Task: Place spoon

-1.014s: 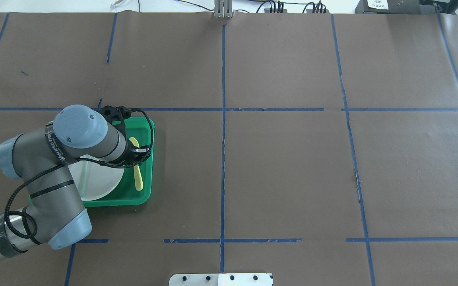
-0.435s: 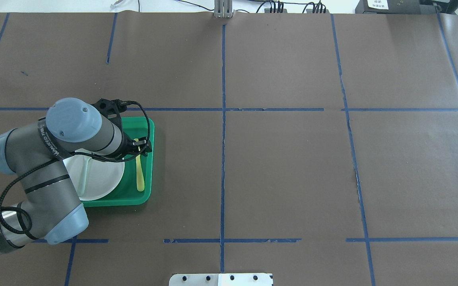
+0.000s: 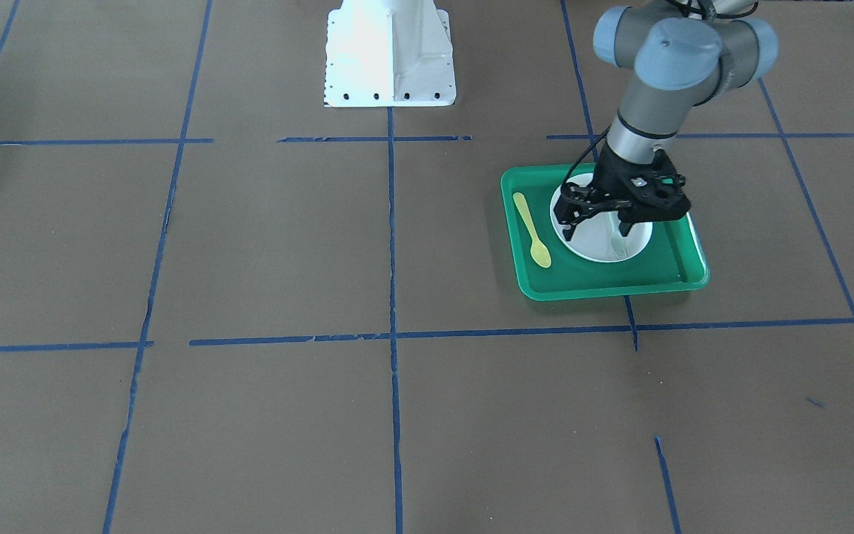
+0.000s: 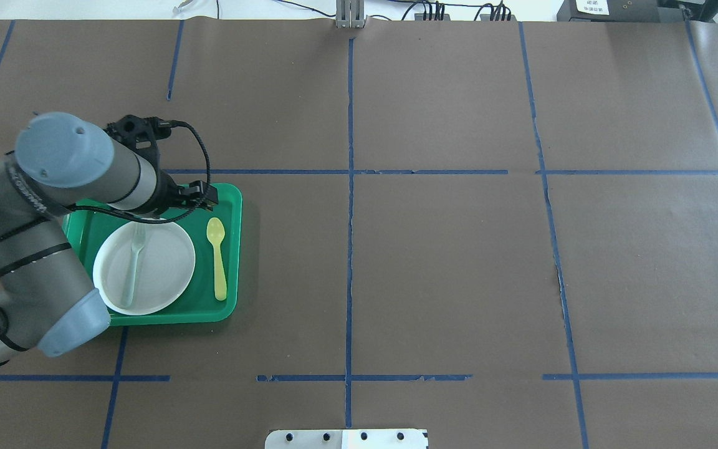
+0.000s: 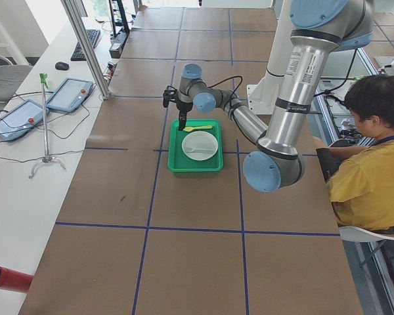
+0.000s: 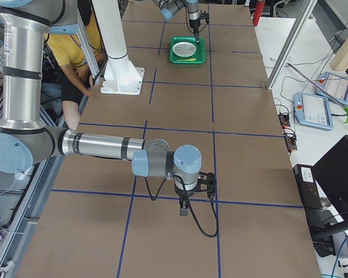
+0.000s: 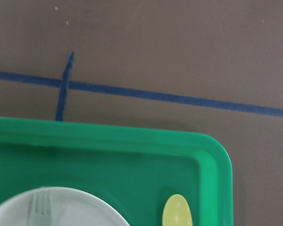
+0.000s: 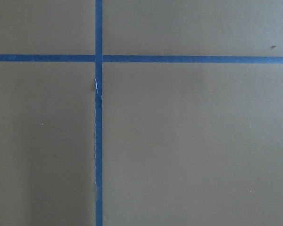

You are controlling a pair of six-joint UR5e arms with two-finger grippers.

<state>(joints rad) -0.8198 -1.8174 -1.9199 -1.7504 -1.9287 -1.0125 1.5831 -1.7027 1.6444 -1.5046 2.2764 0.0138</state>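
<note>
The yellow spoon (image 4: 215, 259) lies free in the right part of the green tray (image 4: 204, 307), beside the white plate (image 4: 162, 265), its bowl toward the far side. It also shows in the front view (image 3: 531, 230) and the left wrist view (image 7: 177, 213). My left gripper (image 3: 595, 228) is open and empty, raised above the plate and the tray's far side, apart from the spoon; in the overhead view (image 4: 198, 194) the wrist mostly hides it. My right gripper (image 6: 184, 208) shows only in the right side view, high over bare table. It is empty; I cannot tell whether it is open or closed.
A pale grey-green fork (image 4: 133, 265) lies on the white plate (image 3: 591, 245). Blue tape lines (image 4: 350, 187) cross the brown table cover. The robot's white base (image 3: 390, 52) stands at the table's near edge. A seated person (image 5: 374, 164) is beside the table.
My left gripper has let go of the spoon and moved up and toward the far left. The spoon now lies uncovered in the tray.
</note>
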